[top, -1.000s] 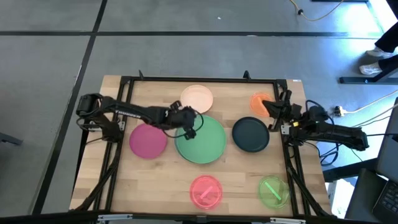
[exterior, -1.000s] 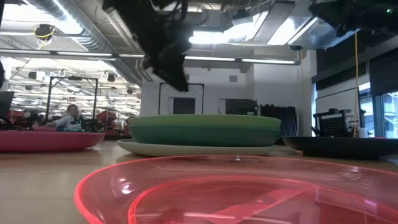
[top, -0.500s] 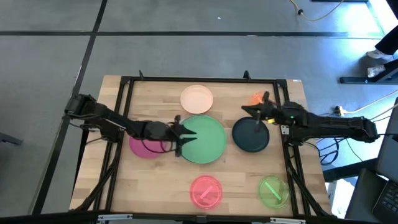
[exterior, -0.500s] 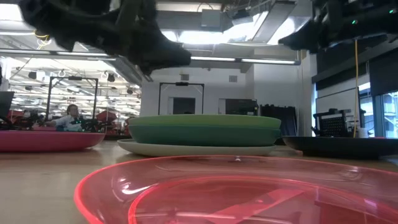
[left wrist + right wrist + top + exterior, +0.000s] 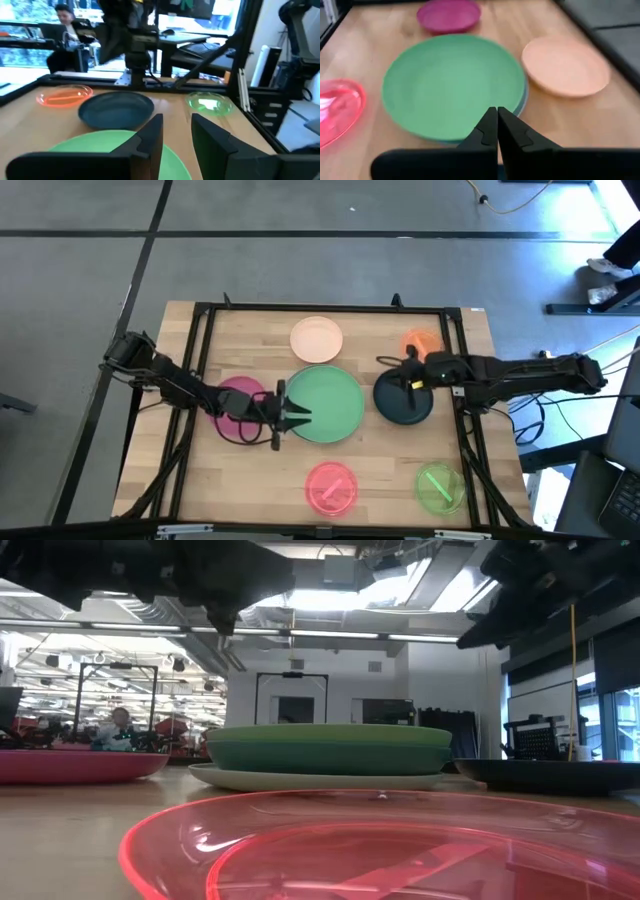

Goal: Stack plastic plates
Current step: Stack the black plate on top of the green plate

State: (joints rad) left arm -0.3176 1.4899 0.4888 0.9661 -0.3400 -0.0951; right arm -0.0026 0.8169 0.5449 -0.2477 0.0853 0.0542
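A light green plate [image 5: 322, 402] tops a stack at the table's middle, with a pale blue-grey plate [image 5: 320, 779] showing under it. Resting flat and single on the wood are a magenta plate [image 5: 232, 406], peach plate [image 5: 317, 338], orange plate [image 5: 423, 343], dark navy plate [image 5: 403, 398], pink plate [image 5: 331, 486] and lime plate [image 5: 439, 485]. My left gripper [image 5: 296, 416] hovers open above the green plate's left rim, beside the magenta plate. My right gripper [image 5: 392, 369] is shut, raised over the navy plate's far left rim. In the low view both hang well above the plates.
A black frame [image 5: 320, 309] runs around the tabletop. Bare wood [image 5: 250, 480] lies near the front left and between the pink and lime plates. In the low view a person sits in the room far behind the table.
My left gripper has swung from the far side of the green plate toward the table's near left, ending over that plate's left rim. My right gripper has reached from the right edge by the orange plate toward the table's left, over the navy plate. No plate has moved.
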